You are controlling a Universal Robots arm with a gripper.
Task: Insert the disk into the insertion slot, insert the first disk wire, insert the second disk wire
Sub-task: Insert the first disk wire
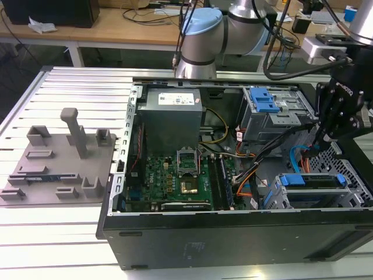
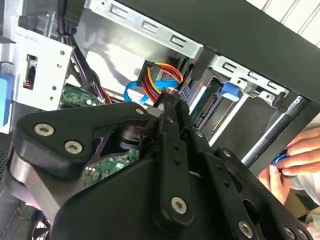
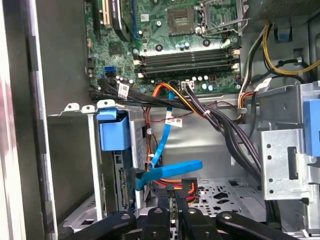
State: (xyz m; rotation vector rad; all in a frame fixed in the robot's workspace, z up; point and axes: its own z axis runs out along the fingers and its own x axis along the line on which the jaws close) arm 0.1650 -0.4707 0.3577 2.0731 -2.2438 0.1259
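- Disk [image 1: 317, 179] — seated in the insertion slot [image 1: 348, 169], at the case [image 1: 233, 233] corner on the exterior view's right, long axis along the case edge.
- End effector [image 1: 319, 143] — closed on a disk wire [image 2: 159, 75], just beside the disk's connector end.

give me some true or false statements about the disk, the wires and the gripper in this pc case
1. The disk sits in the insertion slot. True.
2. The gripper hovers over the power supply. False: it reaches down next to the disk, at the exterior view's right.
3. The gripper is shut on the coloured wire bundle. True.
4. The blue cable lies outside the case. False: it runs inside, beside the disk.
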